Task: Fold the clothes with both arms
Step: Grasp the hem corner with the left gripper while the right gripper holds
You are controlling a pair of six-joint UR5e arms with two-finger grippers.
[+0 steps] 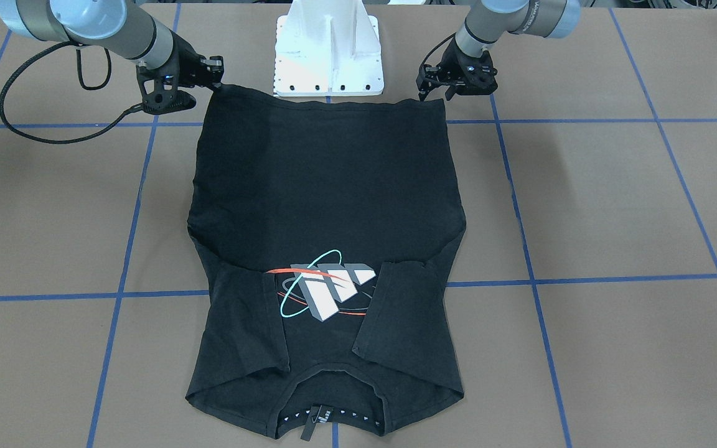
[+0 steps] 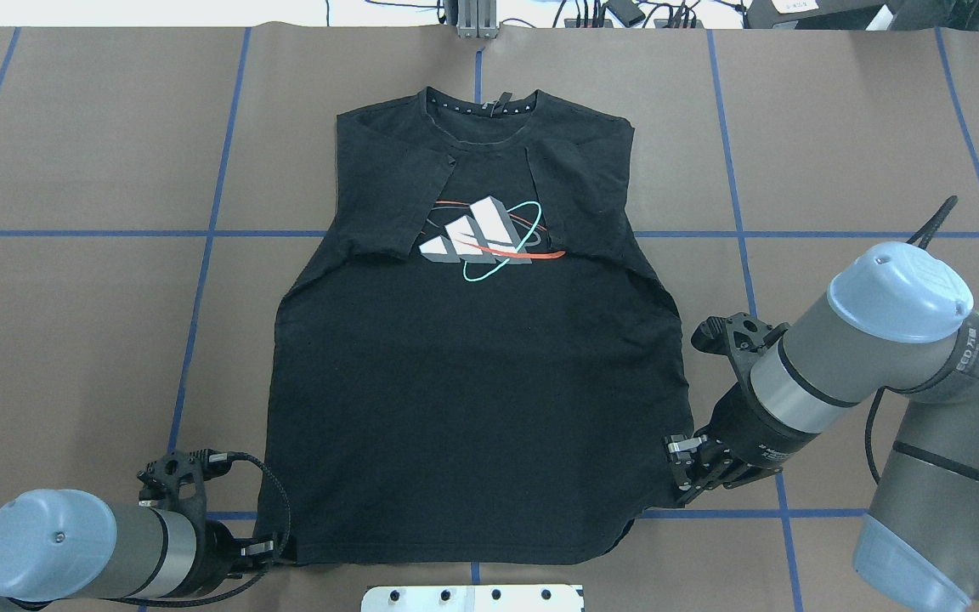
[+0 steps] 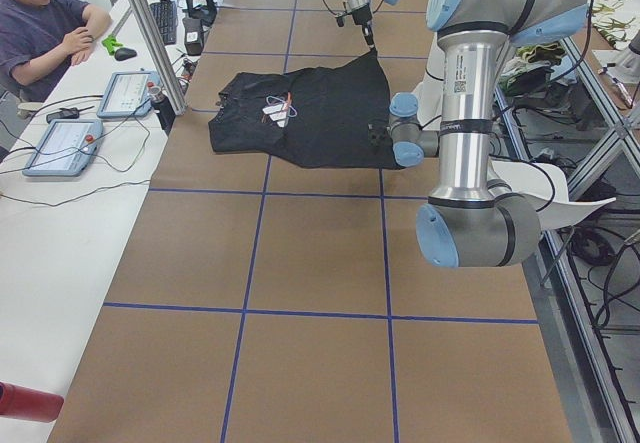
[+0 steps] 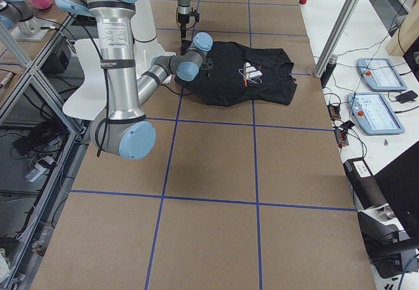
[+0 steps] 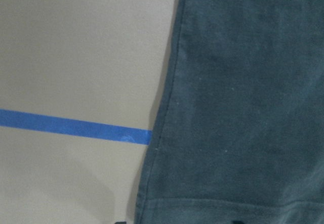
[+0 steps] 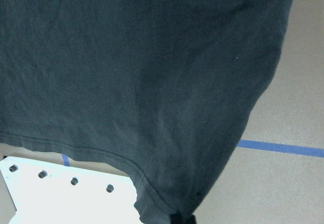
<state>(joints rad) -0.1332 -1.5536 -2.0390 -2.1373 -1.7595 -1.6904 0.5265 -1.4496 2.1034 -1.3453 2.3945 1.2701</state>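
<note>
The black T-shirt point(image 1: 327, 186) lies face up on the brown table, both sleeves folded in over its chest graphic point(image 2: 481, 238), collar at the far side from the robot. My right gripper point(image 2: 678, 463) is shut on the hem corner on its side; the right wrist view shows that corner of the cloth point(image 6: 126, 57) lifted, with the pedestal visible beneath it. My left gripper point(image 1: 436, 94) stands open at the other hem corner. In the left wrist view the hem point(image 5: 212, 204) lies flat on the table between two fingertips that barely show.
The white pedestal mount point(image 1: 327, 56) stands just behind the hem. Blue tape lines point(image 2: 200, 280) grid the table. A person point(image 3: 40, 13) sits at a side desk with tablets point(image 3: 130, 93); a red bottle point(image 3: 25, 403) lies near that desk's end.
</note>
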